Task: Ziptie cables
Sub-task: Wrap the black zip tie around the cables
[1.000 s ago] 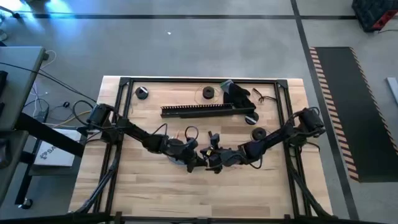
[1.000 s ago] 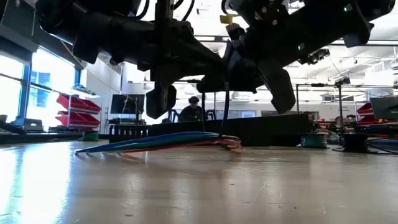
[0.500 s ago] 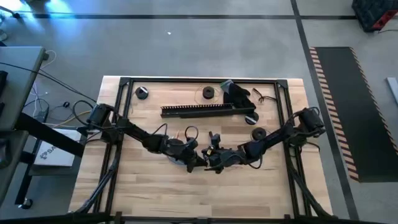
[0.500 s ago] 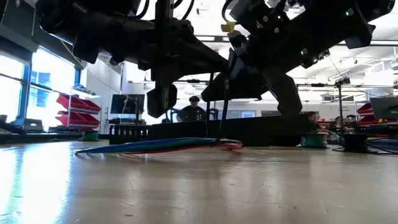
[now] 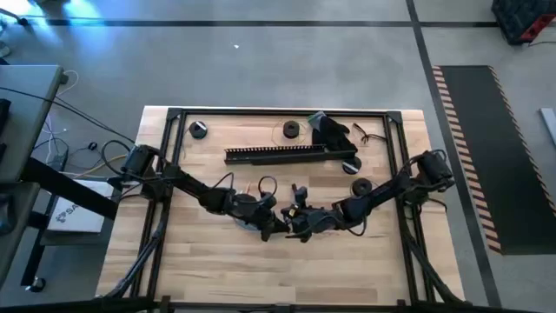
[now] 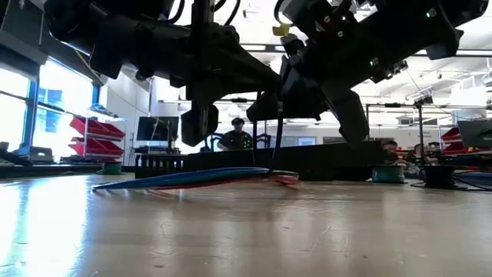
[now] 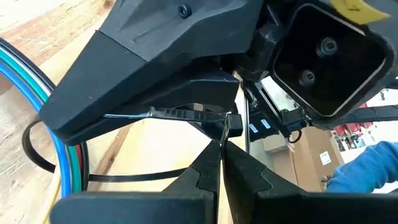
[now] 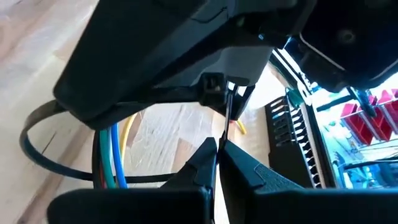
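Blue and orange-red cables [image 6: 192, 178] lie mid-frame on the pale wooden worktop [image 5: 217, 269], looped by the ziptie [image 7: 137, 176]; left gripper [image 7: 222, 155] and right gripper [image 8: 219, 152] fingers pinch its tail. Red bins [image 6: 84, 135] line the bright workshop's left wall.

The high camera looks straight down on the whole table [image 5: 217, 261] from far above. The low camera sits at tabletop level, facing across into the room, close beneath both arms. Each wrist camera peers forward along its own closed jaws, very near. Both wrist cameras share the ziptie [image 7: 186, 115] loop around the cables [image 6: 192, 177] just ahead of the jaws.
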You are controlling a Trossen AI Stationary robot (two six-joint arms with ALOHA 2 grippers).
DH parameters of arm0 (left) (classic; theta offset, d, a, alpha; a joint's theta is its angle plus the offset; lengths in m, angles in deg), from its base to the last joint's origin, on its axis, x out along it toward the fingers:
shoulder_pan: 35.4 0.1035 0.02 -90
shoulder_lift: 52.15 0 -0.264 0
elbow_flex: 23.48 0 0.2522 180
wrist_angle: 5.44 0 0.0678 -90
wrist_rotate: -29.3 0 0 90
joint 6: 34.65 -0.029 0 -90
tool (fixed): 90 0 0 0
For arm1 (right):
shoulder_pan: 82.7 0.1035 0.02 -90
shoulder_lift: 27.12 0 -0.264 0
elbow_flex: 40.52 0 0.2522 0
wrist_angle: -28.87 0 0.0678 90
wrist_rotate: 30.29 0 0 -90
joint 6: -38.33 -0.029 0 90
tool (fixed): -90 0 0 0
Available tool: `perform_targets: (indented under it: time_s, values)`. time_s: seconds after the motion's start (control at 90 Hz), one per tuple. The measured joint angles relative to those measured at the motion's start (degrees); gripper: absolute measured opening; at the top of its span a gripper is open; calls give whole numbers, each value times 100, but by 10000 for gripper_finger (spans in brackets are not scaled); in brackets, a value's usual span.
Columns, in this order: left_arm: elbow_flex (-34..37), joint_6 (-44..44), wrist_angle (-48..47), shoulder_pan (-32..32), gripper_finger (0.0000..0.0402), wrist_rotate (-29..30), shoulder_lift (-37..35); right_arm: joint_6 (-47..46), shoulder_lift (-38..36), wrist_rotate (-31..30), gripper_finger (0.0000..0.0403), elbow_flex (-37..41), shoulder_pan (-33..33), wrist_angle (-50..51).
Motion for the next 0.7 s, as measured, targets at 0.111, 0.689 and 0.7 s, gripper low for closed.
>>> perform_targets:
  time_s: [0.111,0.689,0.7]
  values:
    - [0,0,-21,0,0,0,0,102,0,-2,0,0,6,-41]
    - [0,-6,13,-4,0,-17,0,-193,-7,-61,0,1,93,176]
    - [0,-5,13,-4,0,-17,0,-193,-11,-62,0,1,98,177]
